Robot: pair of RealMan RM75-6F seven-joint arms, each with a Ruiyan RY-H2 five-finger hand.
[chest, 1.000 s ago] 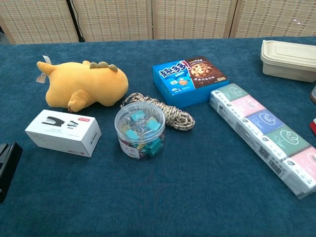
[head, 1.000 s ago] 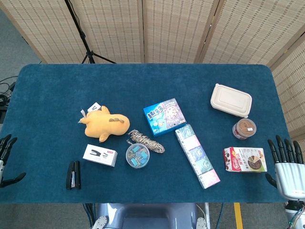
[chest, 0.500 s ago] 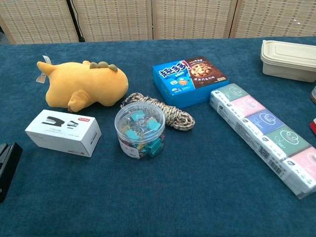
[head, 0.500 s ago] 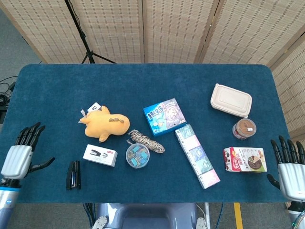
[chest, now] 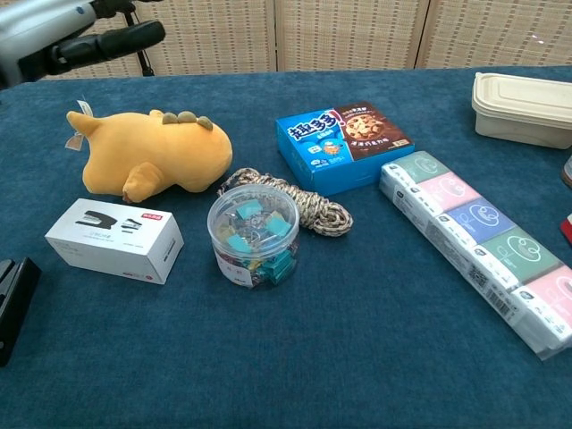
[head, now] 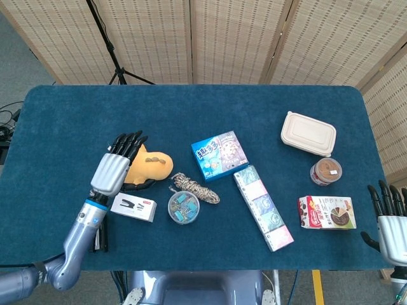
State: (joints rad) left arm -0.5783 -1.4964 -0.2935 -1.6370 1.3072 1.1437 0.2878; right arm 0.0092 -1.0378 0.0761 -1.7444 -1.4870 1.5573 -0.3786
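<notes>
Woven screens stand behind the blue table (head: 63,121) I'm working over. My left hand (head: 116,166) hangs above the yellow plush (chest: 147,154), fingers spread and straight, holding nothing; the chest view shows it clear of the toy, so I read it as lined up to come down. The plush lies on its side left of center, just beyond the white box (chest: 113,239) and beside the clip jar (chest: 253,232). My right hand (head: 391,222) rests off the table's right edge, fingers apart, near the snack box (head: 327,213).

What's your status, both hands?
Left hand open, above plush toy, no contact. Right hand open at table edge. Staple box beside the toy.
</notes>
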